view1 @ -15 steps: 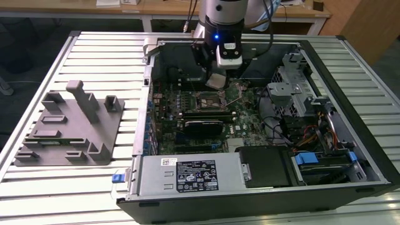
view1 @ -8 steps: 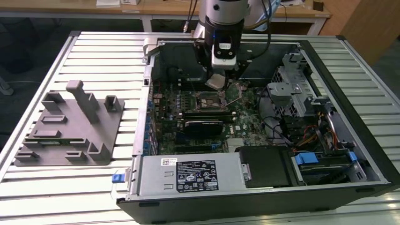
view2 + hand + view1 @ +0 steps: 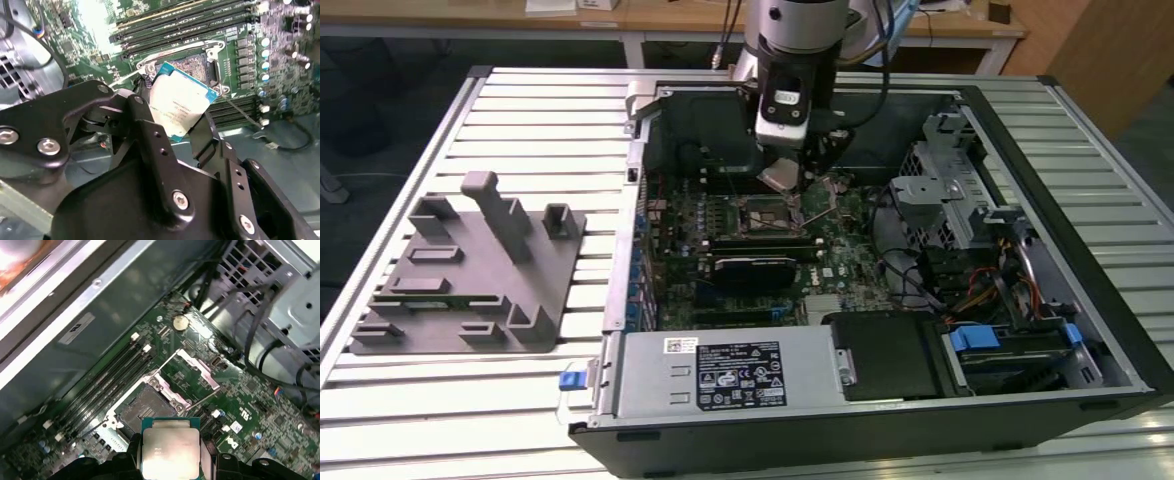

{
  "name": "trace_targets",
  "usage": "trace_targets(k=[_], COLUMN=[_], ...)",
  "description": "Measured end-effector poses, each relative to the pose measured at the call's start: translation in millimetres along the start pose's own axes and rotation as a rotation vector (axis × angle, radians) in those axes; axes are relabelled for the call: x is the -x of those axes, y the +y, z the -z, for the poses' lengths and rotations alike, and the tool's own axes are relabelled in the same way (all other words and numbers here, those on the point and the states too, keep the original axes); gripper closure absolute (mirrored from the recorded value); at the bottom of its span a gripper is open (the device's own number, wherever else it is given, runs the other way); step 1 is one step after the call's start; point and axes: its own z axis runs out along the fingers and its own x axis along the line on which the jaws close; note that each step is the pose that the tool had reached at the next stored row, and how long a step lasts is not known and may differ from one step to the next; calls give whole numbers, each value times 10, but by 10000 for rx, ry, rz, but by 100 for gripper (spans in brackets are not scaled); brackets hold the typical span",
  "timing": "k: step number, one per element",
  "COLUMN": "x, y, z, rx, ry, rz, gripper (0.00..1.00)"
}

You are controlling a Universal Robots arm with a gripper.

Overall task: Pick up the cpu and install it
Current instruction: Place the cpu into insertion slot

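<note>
Hovering just above the socket (image 3: 145, 407), the gripper (image 3: 176, 120) holds the cpu (image 3: 182, 100), jaws clamped on its edges. If the cpu goes down skewed against the socket, I judge it could bend pins or jam.

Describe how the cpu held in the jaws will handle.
The cpu is a thin flat plate, so probably stiff and light. Its smooth metal top looks slippery; gripped at its edges, it could twist.
</note>
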Motion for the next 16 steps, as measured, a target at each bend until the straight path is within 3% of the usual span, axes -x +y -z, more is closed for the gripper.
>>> trace_targets(k=[16], x=[0], y=[0], z=[-9], rx=[-70], ry=[-163], rz=[-2910], gripper=[45])
